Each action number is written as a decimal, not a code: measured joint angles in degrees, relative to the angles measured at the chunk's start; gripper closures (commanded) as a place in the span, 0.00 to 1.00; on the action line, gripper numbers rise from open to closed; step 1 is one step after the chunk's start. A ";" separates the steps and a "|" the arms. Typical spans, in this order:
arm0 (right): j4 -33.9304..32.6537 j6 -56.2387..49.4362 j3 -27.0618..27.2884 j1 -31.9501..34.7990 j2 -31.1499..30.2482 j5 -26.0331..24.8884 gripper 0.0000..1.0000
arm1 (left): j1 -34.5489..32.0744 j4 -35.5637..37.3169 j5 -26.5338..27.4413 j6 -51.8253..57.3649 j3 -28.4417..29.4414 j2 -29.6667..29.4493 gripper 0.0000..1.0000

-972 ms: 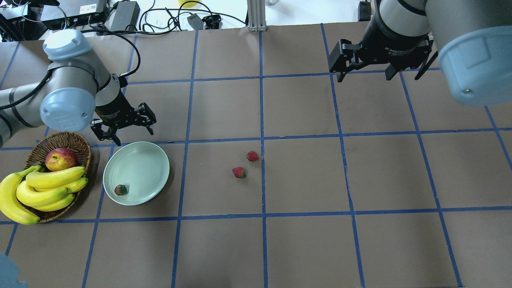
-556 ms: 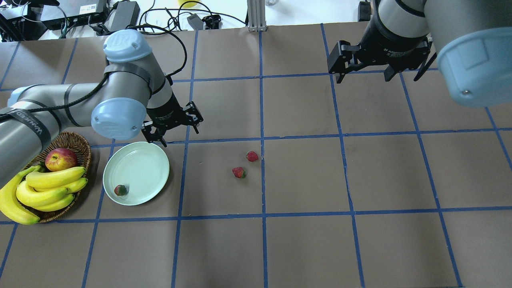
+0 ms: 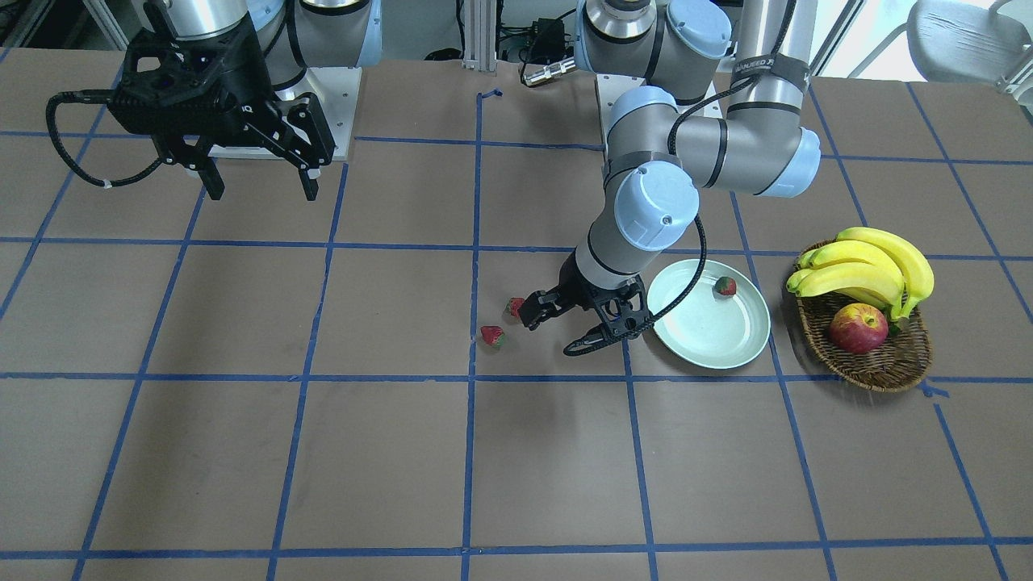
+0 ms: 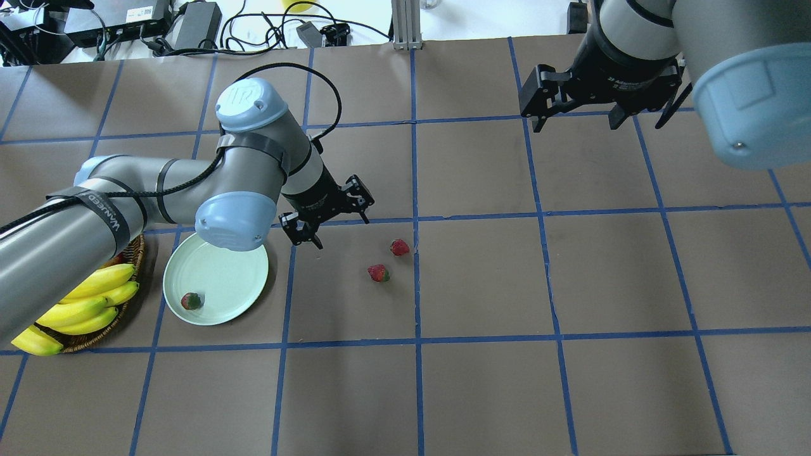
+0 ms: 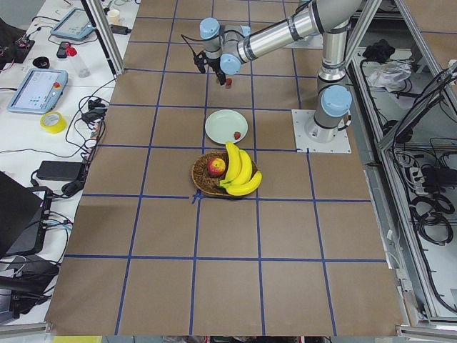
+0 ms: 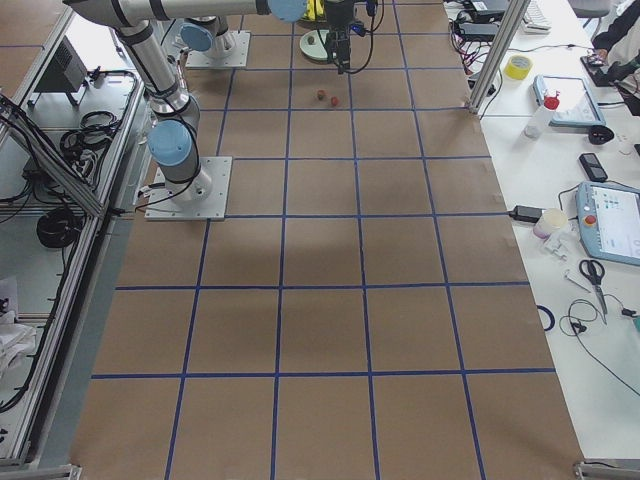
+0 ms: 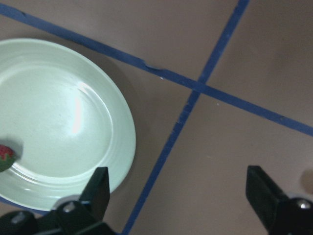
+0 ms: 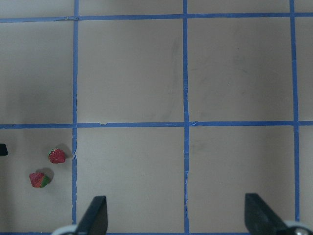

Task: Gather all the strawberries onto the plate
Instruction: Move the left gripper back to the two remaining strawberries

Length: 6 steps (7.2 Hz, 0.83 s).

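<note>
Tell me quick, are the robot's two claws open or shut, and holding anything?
Left black two-finger gripper: open, holding nothing.
Right black two-finger gripper: open, holding nothing.

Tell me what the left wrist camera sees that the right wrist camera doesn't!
Only the left wrist camera shows the green plate with one strawberry in it. Only the right wrist camera shows two loose strawberries on the table. Both show blue tape lines and an open claw: left claw, right claw.
</note>
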 measured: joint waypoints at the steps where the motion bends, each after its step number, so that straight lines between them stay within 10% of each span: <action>1: -0.02 0.00 0.00 0.00 0.00 0.00 0.00 | -0.12 1.84 -0.67 -0.25 -1.81 -0.06 0.00; 6: -0.04 0.00 0.00 0.00 0.00 0.00 0.00 | -2.74 2.98 -1.17 -3.12 -3.57 -2.41 0.15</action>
